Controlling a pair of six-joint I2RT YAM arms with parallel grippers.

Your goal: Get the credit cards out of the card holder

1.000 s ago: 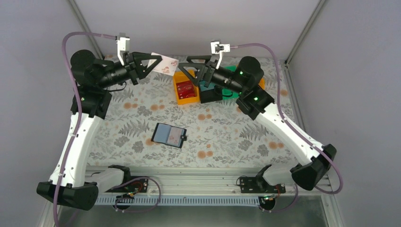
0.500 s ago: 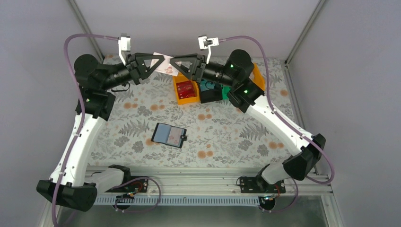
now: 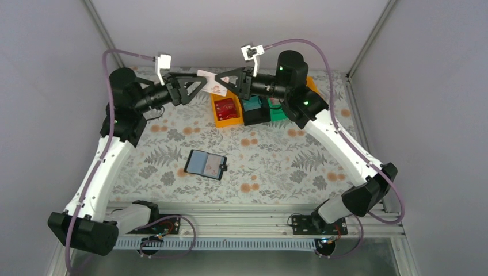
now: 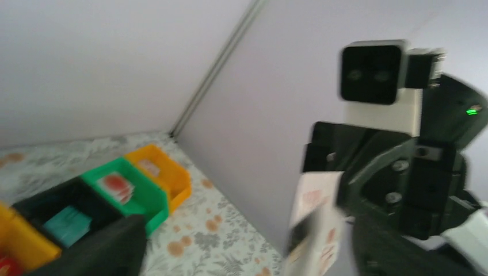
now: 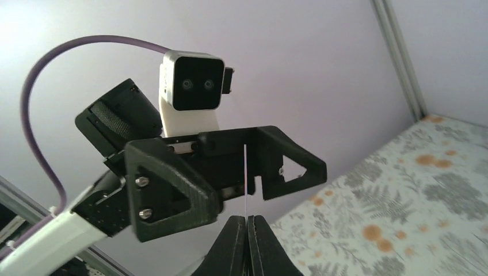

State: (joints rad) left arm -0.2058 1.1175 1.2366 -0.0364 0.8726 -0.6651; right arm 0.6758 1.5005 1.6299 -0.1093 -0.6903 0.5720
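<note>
Our right gripper pinches the credit card by its edge; our left gripper stands parted at its other edge, in open air well clear of the card holder.

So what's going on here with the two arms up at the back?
The two arms meet in the air over the back of the table, with one credit card between them. The right gripper is shut on the card's edge, while the left gripper stands open around it. The card holder lies open on the table nearer the arm bases, with nothing touching it.
</note>
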